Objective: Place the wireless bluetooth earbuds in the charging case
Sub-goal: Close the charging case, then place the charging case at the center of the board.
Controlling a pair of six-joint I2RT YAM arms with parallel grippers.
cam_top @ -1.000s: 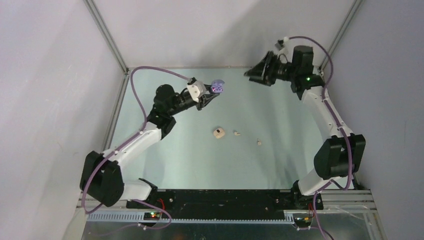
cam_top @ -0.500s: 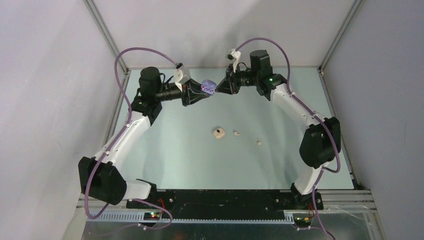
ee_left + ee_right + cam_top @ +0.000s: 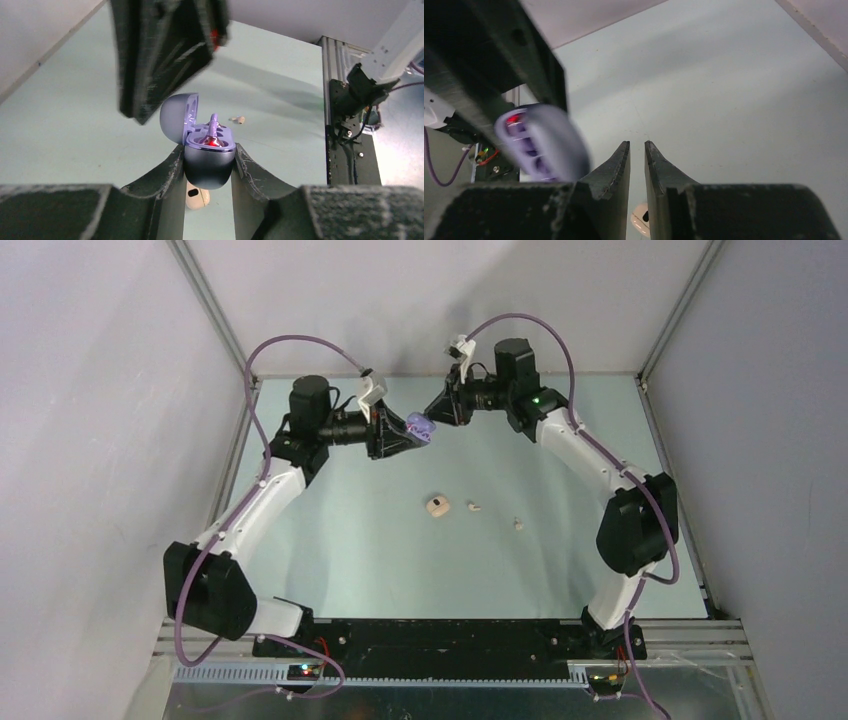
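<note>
My left gripper (image 3: 416,431) is shut on a purple charging case (image 3: 421,426), held above the far middle of the table. In the left wrist view the case (image 3: 209,165) sits between my fingertips with its lid open. A lavender earbud (image 3: 213,124) stands stem-up in it beside a red light. My right gripper (image 3: 433,412) hovers just right of and behind the case. In the right wrist view its jaws (image 3: 637,144) are nearly closed with a thin gap and nothing between them. The case (image 3: 541,145) is a blur to their left.
A beige case (image 3: 437,505) lies on the table's middle; it also shows in the left wrist view (image 3: 196,198) and the right wrist view (image 3: 642,221). Two white earbuds (image 3: 474,506) (image 3: 518,525) lie to its right. Grey walls enclose the table.
The right arm swung from the back right corner to the held case and now sits slightly back from it. The left arm drew the case toward the front and a little left.
</note>
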